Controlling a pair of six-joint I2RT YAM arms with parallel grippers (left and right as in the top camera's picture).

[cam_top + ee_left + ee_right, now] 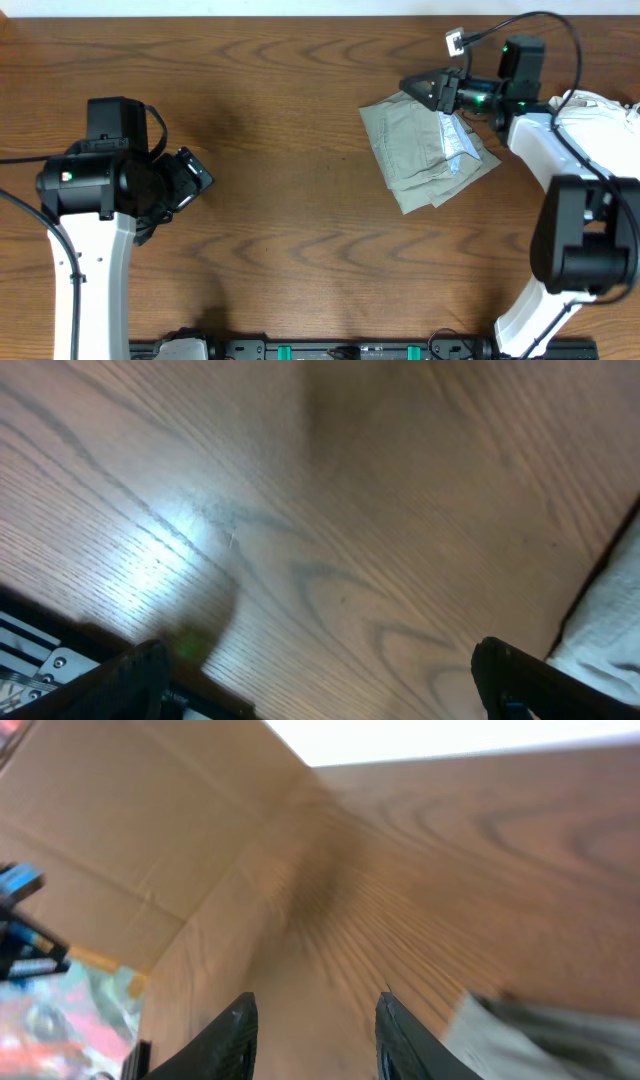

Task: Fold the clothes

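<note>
The clothes lie bunched into a compact grey-green pile at the table's back right, with pale lining showing on the right side. My right gripper points left over the pile's back edge. In the right wrist view its jaws stand apart with only bare wood between them, and a blurred corner of the clothes sits at the lower right. My left gripper hovers far to the left over bare table. Its fingers are spread wide and hold nothing.
A white cloth-like heap sits at the right edge by the right arm. A small white camera on a black cable is mounted on my right gripper. The left wrist view shows part of the clothes at its right edge.
</note>
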